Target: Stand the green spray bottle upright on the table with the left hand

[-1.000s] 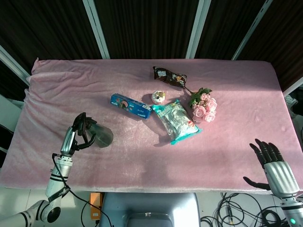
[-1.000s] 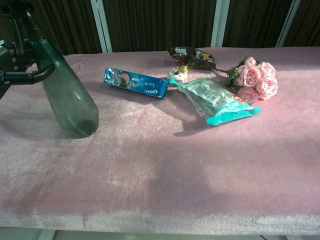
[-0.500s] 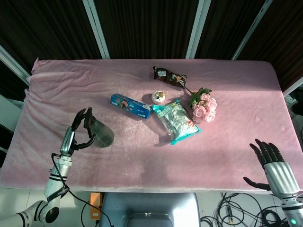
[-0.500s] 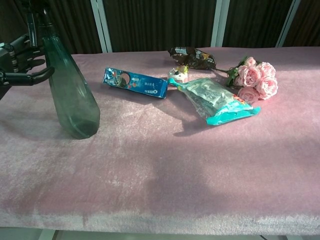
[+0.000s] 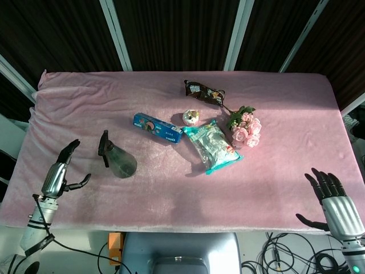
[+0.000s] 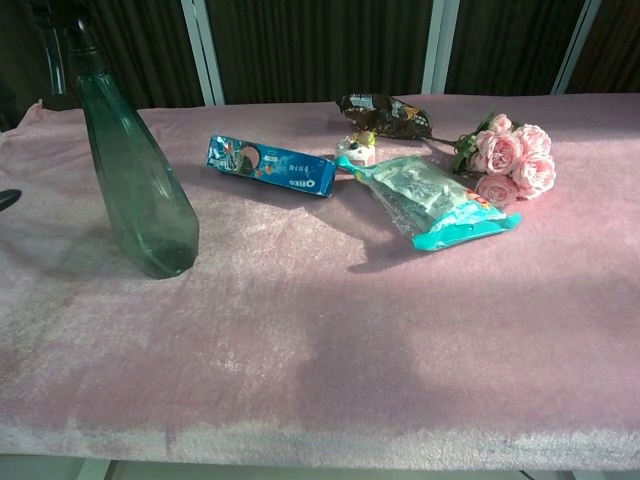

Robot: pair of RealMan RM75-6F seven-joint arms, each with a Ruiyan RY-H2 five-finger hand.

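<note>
While I look down from the head camera, the pink table (image 5: 274, 114) fills most of what I see, its cloth wrinkled toward the far left corner. On its near left part the green spray bottle (image 5: 117, 160) stands upright on its base with the dark trigger head on top; the chest view shows it (image 6: 130, 180) free of any contact. My left hand (image 5: 61, 168) hangs to the left of the bottle, apart from it, fingers spread and holding nothing. My right hand (image 5: 333, 200) is over the near right corner of the table, fingers apart as well, nothing in them. Mid-table lies the teal snack bag (image 5: 212, 146), and just right of it the pink roses (image 5: 246, 129). A blue Oreo pack (image 5: 157, 128) lies left of the bag, a dark wrapper (image 5: 203, 92) farther back, and a small round pastry (image 5: 191, 117) between them.
</note>
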